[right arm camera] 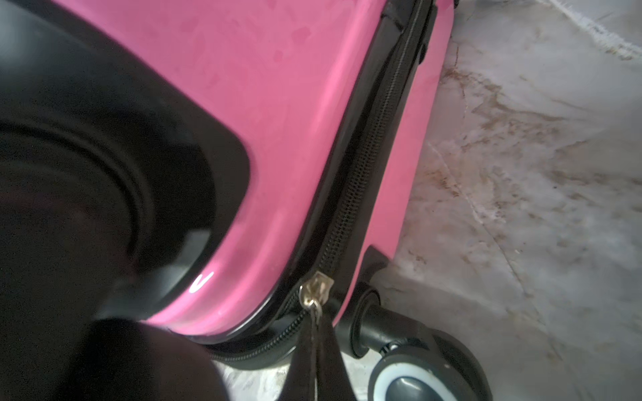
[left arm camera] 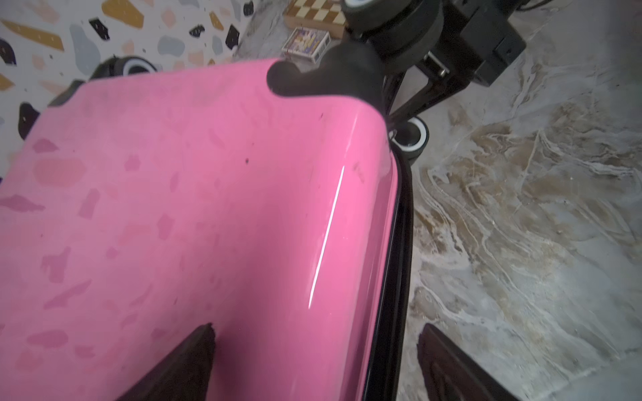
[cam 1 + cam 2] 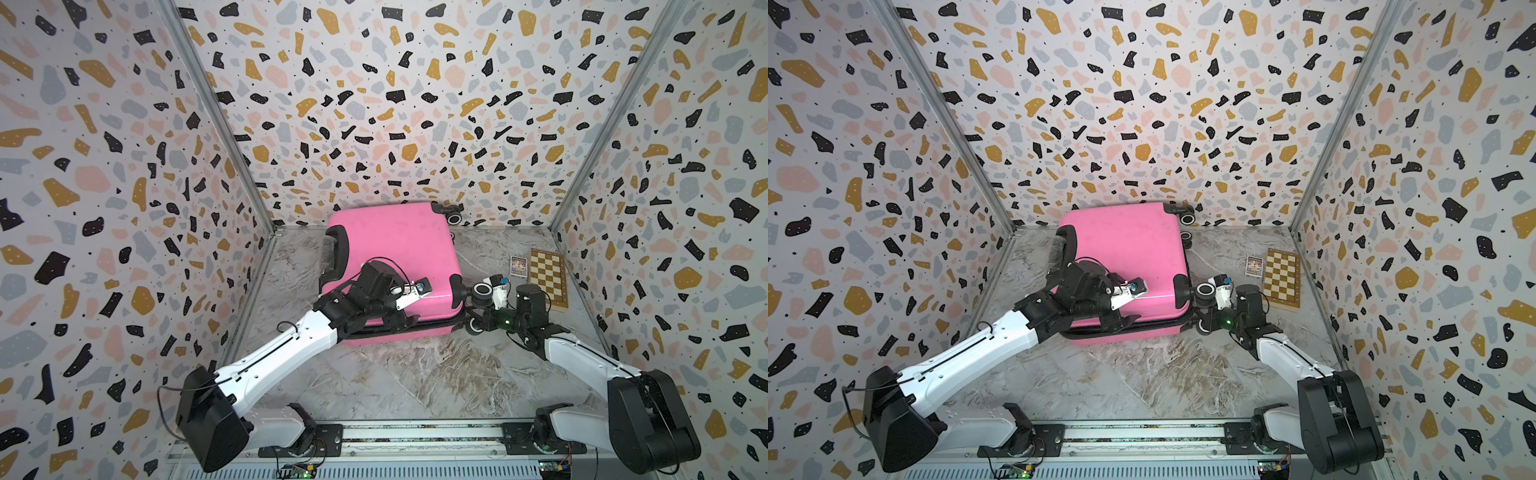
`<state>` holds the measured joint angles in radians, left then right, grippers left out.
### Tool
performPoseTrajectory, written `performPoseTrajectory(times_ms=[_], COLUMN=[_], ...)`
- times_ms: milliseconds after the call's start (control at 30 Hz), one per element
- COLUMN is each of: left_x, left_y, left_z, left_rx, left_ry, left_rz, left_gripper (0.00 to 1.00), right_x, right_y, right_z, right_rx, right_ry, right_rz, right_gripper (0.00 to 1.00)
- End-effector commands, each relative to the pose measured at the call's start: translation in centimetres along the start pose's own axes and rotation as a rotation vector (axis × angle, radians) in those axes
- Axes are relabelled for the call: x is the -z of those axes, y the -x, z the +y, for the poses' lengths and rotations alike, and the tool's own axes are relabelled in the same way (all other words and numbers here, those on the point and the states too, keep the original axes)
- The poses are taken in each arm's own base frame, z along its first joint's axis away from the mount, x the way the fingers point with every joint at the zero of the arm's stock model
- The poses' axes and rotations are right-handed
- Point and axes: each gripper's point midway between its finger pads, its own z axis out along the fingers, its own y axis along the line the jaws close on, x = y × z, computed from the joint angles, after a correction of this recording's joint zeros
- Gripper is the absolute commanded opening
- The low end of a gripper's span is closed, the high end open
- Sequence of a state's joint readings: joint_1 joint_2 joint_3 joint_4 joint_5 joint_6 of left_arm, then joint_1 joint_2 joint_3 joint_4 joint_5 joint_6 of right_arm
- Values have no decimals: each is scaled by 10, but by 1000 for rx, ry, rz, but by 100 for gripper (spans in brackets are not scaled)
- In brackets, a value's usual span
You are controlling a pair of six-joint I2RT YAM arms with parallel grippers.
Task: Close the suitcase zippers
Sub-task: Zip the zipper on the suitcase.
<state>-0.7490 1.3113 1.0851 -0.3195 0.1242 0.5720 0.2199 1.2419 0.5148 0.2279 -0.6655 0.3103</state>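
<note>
Two suitcase shells (image 3: 390, 245) together; left pincer (image 2: 312, 364) wide, right pincer (image 1: 316, 350) pinching zipper pull (image 1: 314, 293).

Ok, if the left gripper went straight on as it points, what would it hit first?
Probably the pink shell of the suitcase; the open left gripper straddles its pink edge, pointing that way. Depth is unclear.

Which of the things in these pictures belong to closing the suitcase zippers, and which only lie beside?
Belong to the job:
- bright pink hard-shell suitcase
- black zipper band round its seam
- small metallic zipper pull, pinched by the shut right gripper
- open left gripper above the pink shell

Only lying about:
- checkered wooden chessboard box
- small printed card box beside it
</note>
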Motion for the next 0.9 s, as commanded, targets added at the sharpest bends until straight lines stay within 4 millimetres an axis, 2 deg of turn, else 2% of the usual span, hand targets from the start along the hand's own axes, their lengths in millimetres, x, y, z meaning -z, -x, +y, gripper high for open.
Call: performPoseTrajectory(times_ms=[0, 133, 233, 500, 867], left_x=[-23, -54, -66, -68, -79], left_y=[29, 23, 28, 43, 54], left_z=[31, 63, 74, 97, 110], left_rx=[-182, -161, -121, -18, -9], left_ry=[188, 353, 399, 488, 525], left_rz=[-97, -23, -26, -64, -74], left_gripper=[92, 89, 88, 82, 71], right_x=[7, 8, 11, 18, 16], right_y=[-13, -25, -34, -54, -83], right_z=[32, 40, 45, 59, 85], right_rx=[-23, -80, -116, -198, -181], right_ry=[171, 235, 275, 352, 410], right_rz=[48, 66, 68, 97, 137], right_gripper=[0, 0, 0, 0, 0])
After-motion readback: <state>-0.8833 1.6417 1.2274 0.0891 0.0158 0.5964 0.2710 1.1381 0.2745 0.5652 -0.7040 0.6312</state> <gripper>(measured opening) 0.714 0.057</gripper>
